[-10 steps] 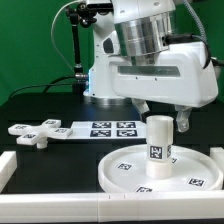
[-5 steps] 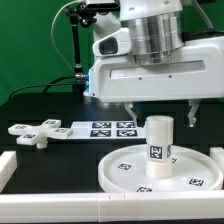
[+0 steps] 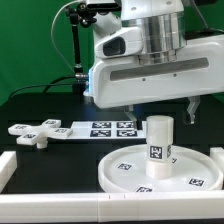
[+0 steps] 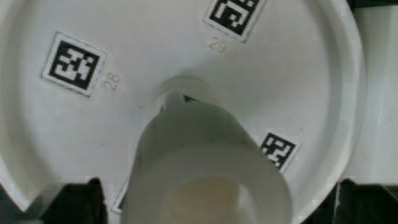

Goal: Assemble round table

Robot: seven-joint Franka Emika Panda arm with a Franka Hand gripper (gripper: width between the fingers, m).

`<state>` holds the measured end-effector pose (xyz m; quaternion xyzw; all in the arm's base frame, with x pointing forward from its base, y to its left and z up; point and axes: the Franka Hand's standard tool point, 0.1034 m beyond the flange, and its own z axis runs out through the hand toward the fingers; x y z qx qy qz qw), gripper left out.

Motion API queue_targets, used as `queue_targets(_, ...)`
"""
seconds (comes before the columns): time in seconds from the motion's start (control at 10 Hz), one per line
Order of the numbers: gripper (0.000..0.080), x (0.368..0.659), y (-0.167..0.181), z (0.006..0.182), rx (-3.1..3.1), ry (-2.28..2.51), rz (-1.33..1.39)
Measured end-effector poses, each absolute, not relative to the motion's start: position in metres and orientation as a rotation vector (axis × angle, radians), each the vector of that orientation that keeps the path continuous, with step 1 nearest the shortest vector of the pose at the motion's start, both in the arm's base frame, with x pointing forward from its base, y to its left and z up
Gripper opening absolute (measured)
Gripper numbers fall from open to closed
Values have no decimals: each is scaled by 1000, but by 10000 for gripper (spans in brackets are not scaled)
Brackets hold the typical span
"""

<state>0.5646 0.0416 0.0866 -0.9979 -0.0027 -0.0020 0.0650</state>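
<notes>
On the exterior view's left, the cross-shaped foot (image 3: 29, 133) stands on its short stub on the black counter (image 3: 40, 105), well apart from the rest. It probably waits there because it goes on last. It is matte white plastic with blunt arms and small black-and-white tags on top.

Just beside it lies the marker board (image 3: 110, 129), a thin flat sheet carrying only tags.

Further right, near the front white bar (image 3: 60, 206), the round tabletop disc (image 3: 125, 172) rests with its raised rim up, so its tagged inner face is open to take the leg. The short thick cylinder leg (image 3: 159, 146) stands upright at the disc's centre. It is smooth and white, with a tag on its side. Whether it is fully seated cannot be told.

Above it, the fingers (image 3: 193, 108) are spread wide, one on each side of the leg's top, touching nothing. This placement suits a descent to pinch and turn the leg. The wrist view looks straight down the leg (image 4: 199, 150) onto the disc (image 4: 160, 40).
</notes>
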Motion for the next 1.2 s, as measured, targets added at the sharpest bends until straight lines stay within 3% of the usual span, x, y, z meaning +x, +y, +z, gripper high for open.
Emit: queue_targets(1.2,649,566,39,80,-2660,-1656,-18)
